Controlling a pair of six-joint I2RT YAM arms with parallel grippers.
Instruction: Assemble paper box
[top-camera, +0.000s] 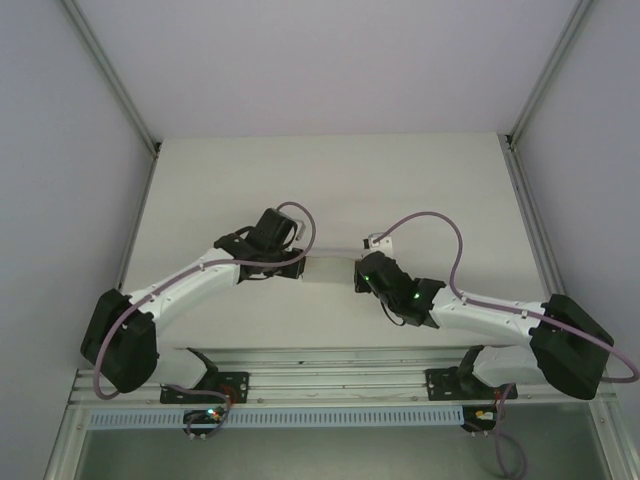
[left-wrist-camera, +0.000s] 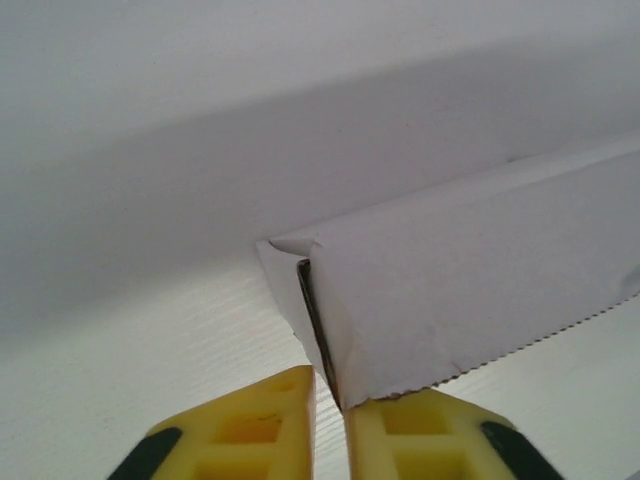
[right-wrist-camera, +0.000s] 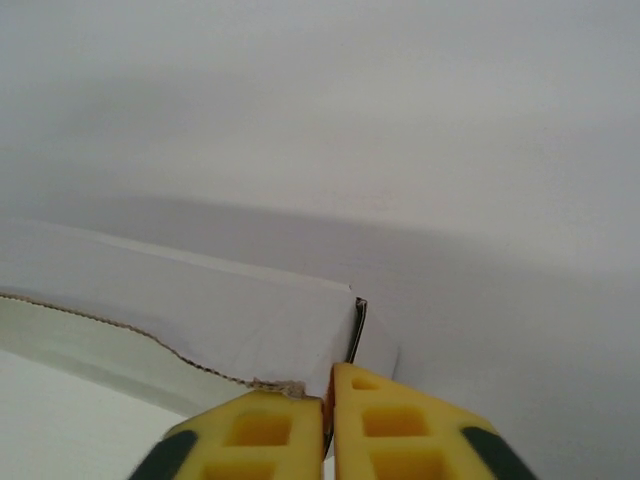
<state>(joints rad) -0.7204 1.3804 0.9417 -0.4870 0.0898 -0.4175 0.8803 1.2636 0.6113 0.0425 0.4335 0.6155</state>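
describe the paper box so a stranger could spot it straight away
On the pale table, the left arm and right arm reach toward each other. Bridging their jaws, pinched at each end, is the paper box. Unlike the black wrists beside it, it is plain white card with a serrated edge.

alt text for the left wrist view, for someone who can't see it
Yellow jaws of the left gripper pinch the corner edge of a white, thin-card paper box, closed almost fully on the card. The box stretches up and to the right, its lower long edge serrated, over a pale white table.
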